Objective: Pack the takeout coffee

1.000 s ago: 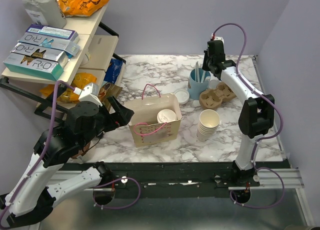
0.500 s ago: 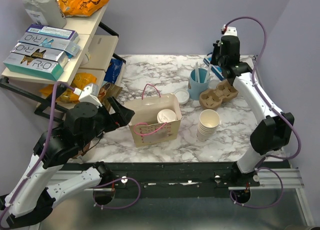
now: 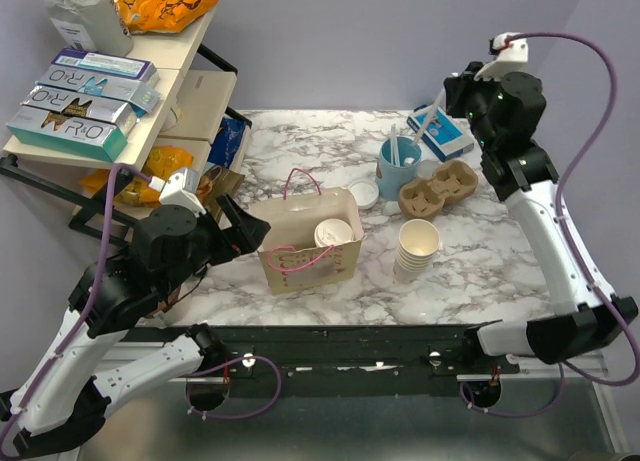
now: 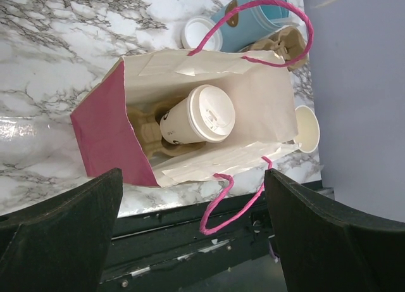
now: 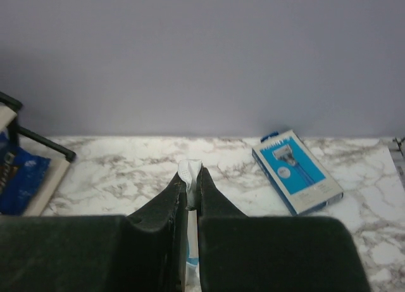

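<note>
Up and farther to the right of the paper bag (image 3: 310, 261) goes my right arm, stick in tow.
My right gripper (image 3: 447, 107) is pinched on a thin white stick (image 5: 189, 170) (a stirrer, I'd guess, meant for the bag). The takeout coffee (image 4: 199, 114) stands upright inside the bag, lid on, seated in a cardboard carrier (image 4: 147, 128), likely so it can't tip. My left gripper (image 3: 240, 231) hangs spread wide just left of the bag, holding nothing.

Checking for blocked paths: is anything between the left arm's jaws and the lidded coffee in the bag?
Nothing visible. The takeout coffee stands lid-up inside the open paper bag, and the pink handles fall clear of its lid. The left gripper, jaws open, faces the bag's mouth.
</note>
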`<action>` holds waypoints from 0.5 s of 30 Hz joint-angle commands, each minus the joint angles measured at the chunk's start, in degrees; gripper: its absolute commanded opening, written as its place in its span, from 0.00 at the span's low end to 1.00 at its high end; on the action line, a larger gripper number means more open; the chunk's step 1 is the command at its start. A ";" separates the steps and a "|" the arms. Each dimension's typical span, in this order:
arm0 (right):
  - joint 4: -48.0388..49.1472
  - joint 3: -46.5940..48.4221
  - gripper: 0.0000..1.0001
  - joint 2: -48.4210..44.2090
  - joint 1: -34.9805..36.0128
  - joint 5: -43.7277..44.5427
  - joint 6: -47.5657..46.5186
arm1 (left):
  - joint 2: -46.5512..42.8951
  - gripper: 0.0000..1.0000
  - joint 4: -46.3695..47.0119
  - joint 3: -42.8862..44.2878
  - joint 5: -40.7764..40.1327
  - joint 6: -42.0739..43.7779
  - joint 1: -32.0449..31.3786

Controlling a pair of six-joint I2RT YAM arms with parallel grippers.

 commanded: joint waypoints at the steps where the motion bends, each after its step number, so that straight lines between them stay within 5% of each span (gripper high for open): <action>1: 7.02 0.46 0.12 -7.58 0.64 -7.80 0.33 | -0.49 0.99 -1.60 -0.49 -1.53 0.46 -0.19; 5: 7.03 1.86 0.11 -11.98 5.72 -17.12 1.92 | 0.21 0.99 -4.75 0.38 -4.42 -1.29 -0.19; 15: 13.44 3.27 0.06 -11.82 27.08 -24.33 2.01 | 0.48 0.99 -7.75 0.21 -7.06 -2.79 -0.19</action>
